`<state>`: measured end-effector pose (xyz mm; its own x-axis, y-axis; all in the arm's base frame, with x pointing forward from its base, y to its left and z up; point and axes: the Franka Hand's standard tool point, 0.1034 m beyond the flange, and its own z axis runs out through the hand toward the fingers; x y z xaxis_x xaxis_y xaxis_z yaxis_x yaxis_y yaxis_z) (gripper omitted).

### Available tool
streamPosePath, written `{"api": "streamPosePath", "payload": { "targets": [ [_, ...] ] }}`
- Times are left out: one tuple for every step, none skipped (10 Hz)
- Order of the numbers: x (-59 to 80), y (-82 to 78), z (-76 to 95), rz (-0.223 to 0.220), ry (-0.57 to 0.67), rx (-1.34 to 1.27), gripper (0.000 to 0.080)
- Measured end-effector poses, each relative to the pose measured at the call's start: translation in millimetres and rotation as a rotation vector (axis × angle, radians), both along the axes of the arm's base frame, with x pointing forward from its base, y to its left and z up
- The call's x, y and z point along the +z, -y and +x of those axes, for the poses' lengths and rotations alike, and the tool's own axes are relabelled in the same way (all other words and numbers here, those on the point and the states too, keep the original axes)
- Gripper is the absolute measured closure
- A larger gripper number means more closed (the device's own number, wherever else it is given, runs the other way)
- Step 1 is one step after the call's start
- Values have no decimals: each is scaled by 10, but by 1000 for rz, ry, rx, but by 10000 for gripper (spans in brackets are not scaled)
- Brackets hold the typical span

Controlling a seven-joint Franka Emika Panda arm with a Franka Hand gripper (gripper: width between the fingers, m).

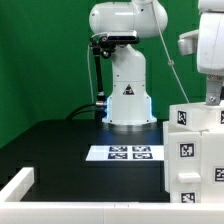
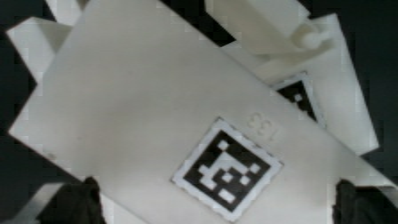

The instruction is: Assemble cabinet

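Exterior view shows the large white plastic box-like cabinet, with square black-and-white tags on its faces, at that view's right edge, directly beneath the white wrist and gripper, whose fingertips are hidden behind the cabinet's top. The jaws stand open and nothing appears held. From the wrist view, a broad tilted white panel of the cabinet fills the space just under the gripper, with one tag facing up and a small white knob beside the panel's far edge. Judging from this, the step in hand is working at the cabinet's separate top piece. To do it well, the jaws should straddle that piece squarely, descend straight, and close only once both fingers flank the plastic. The flat white marker board lies well apart, toward the arm's base.
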<state>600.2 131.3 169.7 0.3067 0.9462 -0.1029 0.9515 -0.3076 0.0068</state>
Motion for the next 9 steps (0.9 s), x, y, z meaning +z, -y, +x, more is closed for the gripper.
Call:
{"api": "streamPosePath", "payload": {
  "targets": [
    [-5, 10, -1, 1, -7, 59, 151],
    [-3, 23, 3, -10, -11, 135, 151],
    [-1, 24, 10, -46, -19, 302, 151],
    [-15, 18, -2, -52, -32, 386, 151],
    [-21, 33, -2, -60, -41, 442, 151],
    [-18, 48, 5, -74, -52, 535, 151],
    [-18, 64, 9, -85, -62, 611, 151],
    [-28, 82, 10, -90, -74, 677, 151],
    [-54, 111, 11, -98, -90, 744, 151]
  ]
}}
